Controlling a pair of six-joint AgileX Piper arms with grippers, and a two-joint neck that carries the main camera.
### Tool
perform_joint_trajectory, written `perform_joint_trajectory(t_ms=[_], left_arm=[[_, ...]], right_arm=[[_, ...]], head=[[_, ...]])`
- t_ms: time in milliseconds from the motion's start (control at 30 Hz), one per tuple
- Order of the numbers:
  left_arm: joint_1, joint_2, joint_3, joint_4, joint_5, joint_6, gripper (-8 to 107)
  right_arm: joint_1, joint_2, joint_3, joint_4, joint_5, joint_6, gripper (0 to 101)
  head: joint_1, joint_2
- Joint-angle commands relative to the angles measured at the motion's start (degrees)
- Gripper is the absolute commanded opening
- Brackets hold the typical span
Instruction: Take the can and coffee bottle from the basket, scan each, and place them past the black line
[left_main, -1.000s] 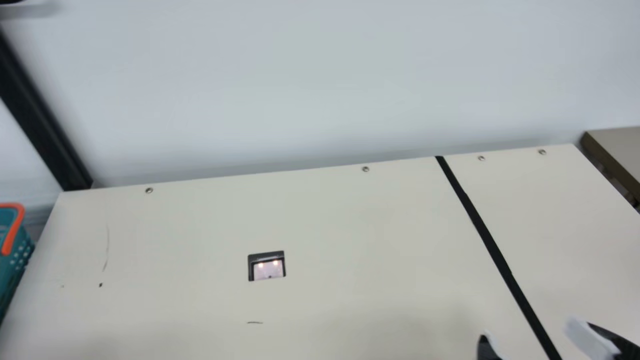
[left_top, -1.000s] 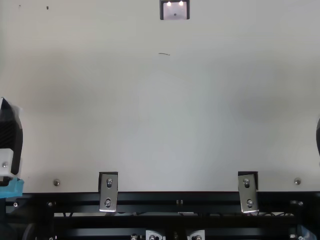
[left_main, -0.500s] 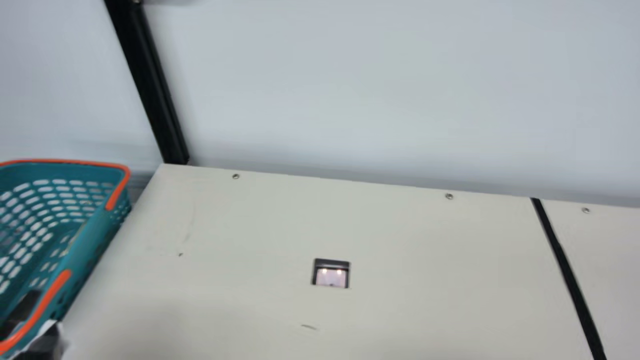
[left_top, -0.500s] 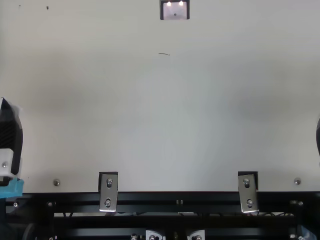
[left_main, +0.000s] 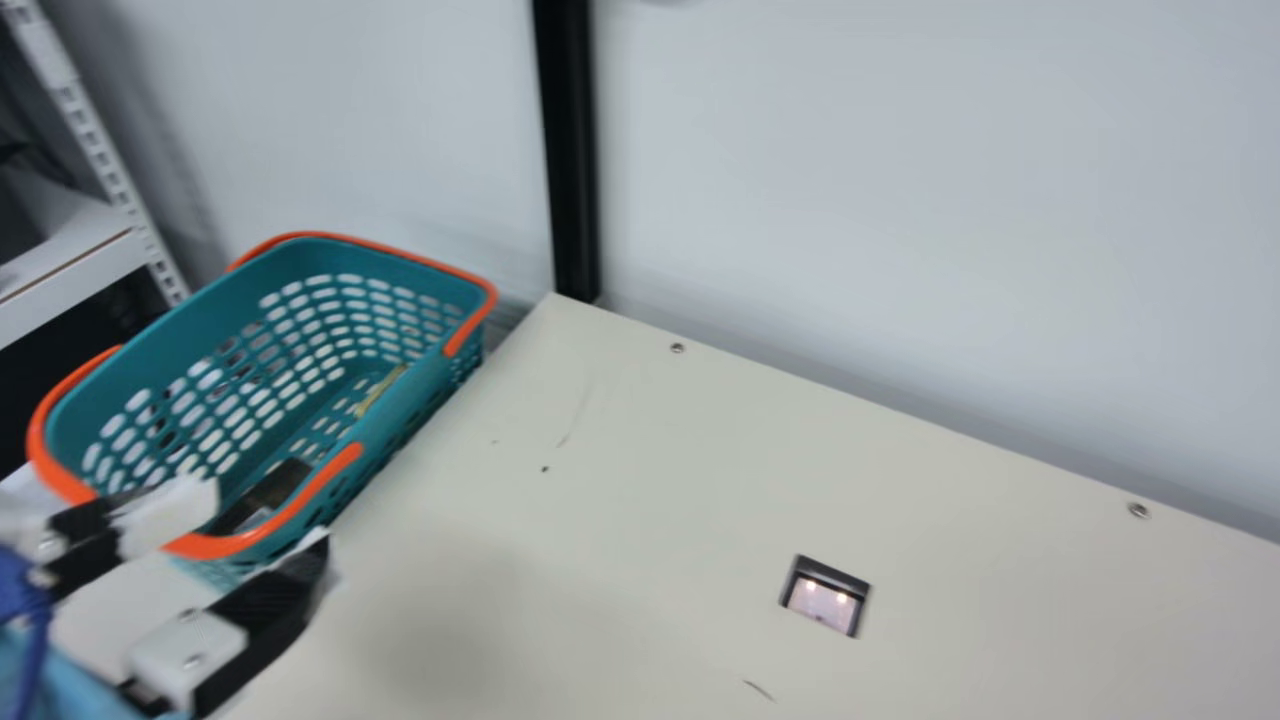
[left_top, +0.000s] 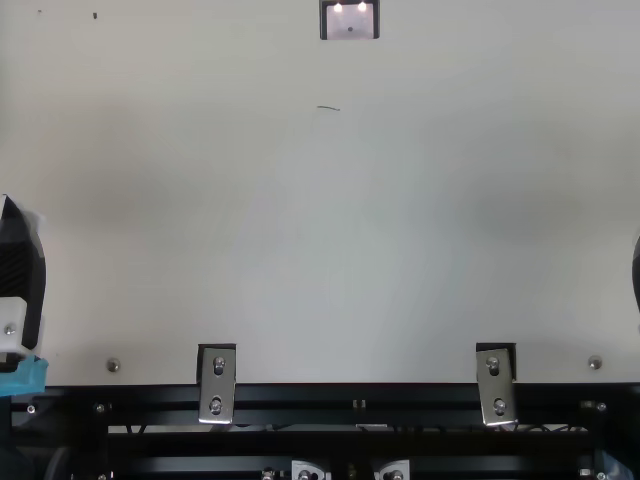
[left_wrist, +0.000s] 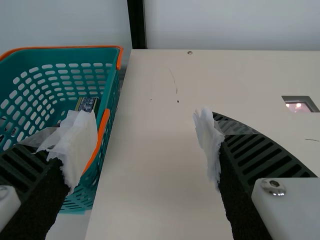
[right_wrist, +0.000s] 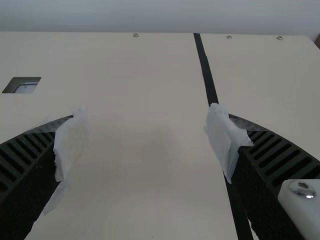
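In the basket (left_main: 225, 310) are a dark thing (left_main: 265, 495), low at the near end, and a slim yellowish one (left_main: 382, 390) by the table-side wall; I can't tell which is can and which is bottle. The orange handle (left_main: 320, 487) and the basket's wall stand between them and the table (left_main: 640, 510). The left gripper (left_main: 262, 525), wide apart, hangs at the basket's near end. The right gripper (left_top: 637, 270) is wide too, near the black line (right_wrist: 207, 75). The scanner (left_main: 825, 598) sits in the table, lit.
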Motion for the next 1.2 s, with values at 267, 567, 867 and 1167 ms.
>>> perform_joint_trajectory(t_ms=[267,567,867,1167], left_arm=[[0.0,0.0,0.0,0.0,0.0,0.0,90],[0.0,0.0,0.0,0.0,0.0,0.0,90],[0.0,0.0,0.0,0.0,0.0,0.0,90],[0.0,0.0,0.0,0.0,0.0,0.0,90]], right_arm=[[0.0,0.0,0.0,0.0,0.0,0.0,101],[0.0,0.0,0.0,0.0,0.0,0.0,101],[-0.1,-0.5,-1.0,-0.4,1.5,0.3,101],[2.4,-3.3,-13.1,-0.3,14.9,0.1,101]], head=[[-2.1,10.5],[-2.1,10.5],[-2.1,10.5],[-2.1,10.5]])
